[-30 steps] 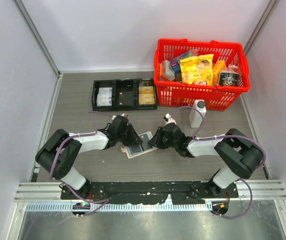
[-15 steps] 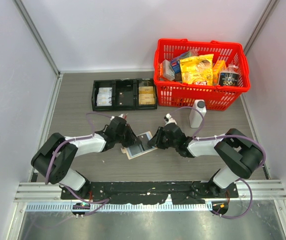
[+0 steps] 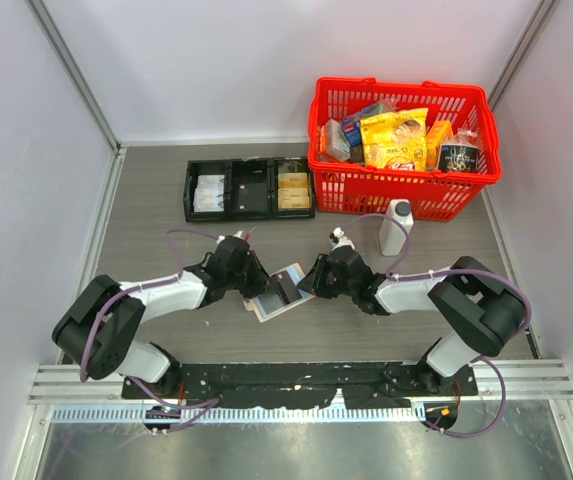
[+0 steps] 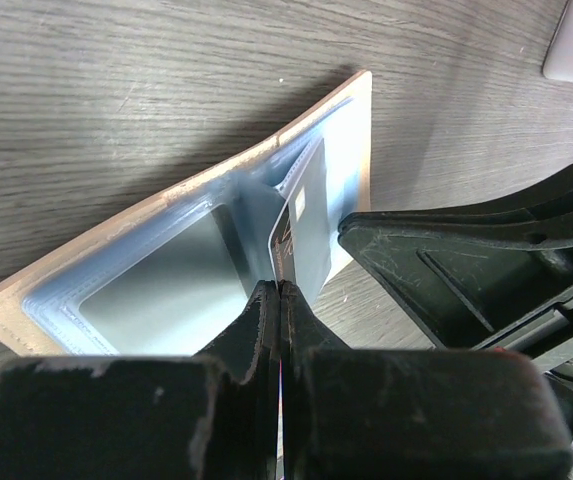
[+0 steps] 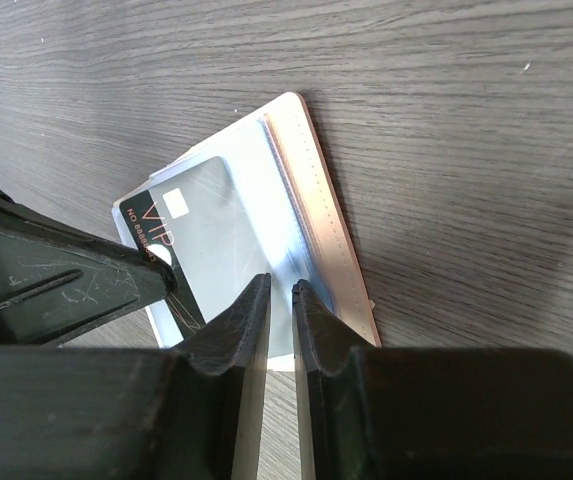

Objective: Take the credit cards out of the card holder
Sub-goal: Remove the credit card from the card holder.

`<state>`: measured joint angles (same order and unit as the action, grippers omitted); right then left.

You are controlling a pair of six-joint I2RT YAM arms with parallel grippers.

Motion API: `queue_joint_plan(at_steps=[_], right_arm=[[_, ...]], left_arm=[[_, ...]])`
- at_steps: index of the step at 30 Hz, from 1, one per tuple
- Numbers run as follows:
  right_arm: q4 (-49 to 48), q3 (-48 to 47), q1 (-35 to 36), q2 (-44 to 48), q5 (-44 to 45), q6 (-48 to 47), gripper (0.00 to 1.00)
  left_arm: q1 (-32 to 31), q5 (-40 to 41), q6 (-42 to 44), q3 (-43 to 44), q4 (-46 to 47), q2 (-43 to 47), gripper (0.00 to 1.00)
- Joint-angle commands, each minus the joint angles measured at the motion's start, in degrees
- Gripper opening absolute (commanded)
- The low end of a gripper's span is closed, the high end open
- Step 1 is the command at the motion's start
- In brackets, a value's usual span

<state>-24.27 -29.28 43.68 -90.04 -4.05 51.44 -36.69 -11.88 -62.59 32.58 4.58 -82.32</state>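
Your left gripper (image 4: 278, 288) has slid left of centre, pinched tight on a credit card (image 4: 306, 220), your right gripper (image 5: 279, 290) clamping the card holder (image 5: 318, 200).

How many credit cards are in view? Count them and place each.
2: a dark VIP card, partly out of the open card holder, pinched by the left gripper, and a grey one in the holder's left pocket. More may be hidden in its pockets.

We see the right gripper (image 5: 279, 290) apparently nipping the card holder (image 5: 316, 190) (dark VIP card (image 5: 196, 230) poking from it).
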Motion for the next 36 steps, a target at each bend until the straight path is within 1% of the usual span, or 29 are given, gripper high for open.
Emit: queue_joint_plan(at_steps=[1, 11, 17, 23, 27, 29, 36], right_arm=[[4.32, 0.54, -0.26, -2.07, 1.24, -0.46, 0.2], [5.55, -0.43, -0.35, -1.63, 1.24, -0.99, 0.2], [8.09, -2.01, -0.26, 0.82, 1.5, -2.13, 0.21], [10.12, -3.5, -0.26, 3.2, 1.07, -4.15, 0.22], [11.35, -4.56, -0.26, 5.04, 0.63, -5.03, 0.25], [11.88, -4.91, -0.18, 6.18, 0.54, -5.3, 0.29], [12.06, -5.62, -0.26, 10.41, -0.69, -5.91, 0.46]], left_arm=[[-0.14, 0.1, 0.36, -1.2, -4.14, 2.34, 0.0], [-0.14, 2.74, 0.98, -4.45, -7.48, 8.93, 0.0], [-0.14, 3.27, 0.89, -7.08, -7.04, 13.32, 0.0], [-0.14, 4.93, 0.71, -9.37, -6.78, 19.91, 0.0], [-0.14, 7.13, 0.71, -10.43, -7.04, 24.65, 0.0], [-0.14, 8.1, 0.36, -11.04, -7.3, 26.24, 0.0], [-0.14, 9.95, 0.19, -11.4, -7.92, 28.71, 0.0]])
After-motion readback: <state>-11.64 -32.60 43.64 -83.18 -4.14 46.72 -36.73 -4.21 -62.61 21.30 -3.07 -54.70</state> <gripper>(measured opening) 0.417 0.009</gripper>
